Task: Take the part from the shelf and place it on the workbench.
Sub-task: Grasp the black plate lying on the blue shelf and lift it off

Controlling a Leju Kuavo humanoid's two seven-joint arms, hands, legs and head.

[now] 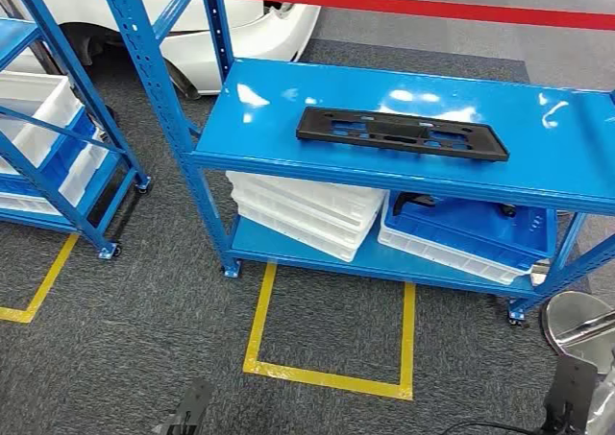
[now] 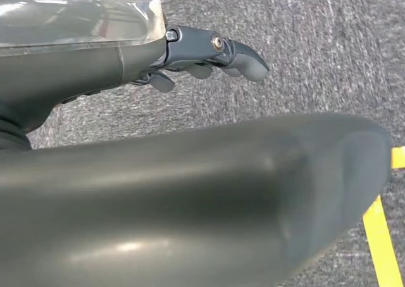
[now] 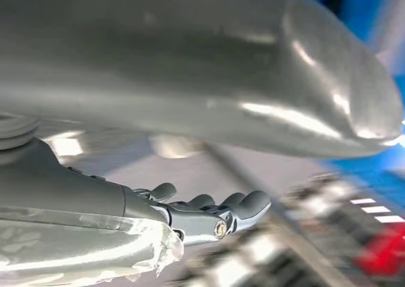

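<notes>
Nothing is done yet: the long flat black plastic part [image 1: 403, 133] lies mid-shelf on the blue metal shelf [image 1: 246, 147], untouched. Left hand [image 2: 210, 59] and right hand [image 3: 215, 214] hold nothing, fingers loosely extended.

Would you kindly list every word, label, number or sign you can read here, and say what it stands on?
None can be read.
Flat black plastic part on the blue metal shelf: no marking shows.
White plastic trays and blue plastic tray: no labels show.
Yellow floor tape: plain lines.
</notes>
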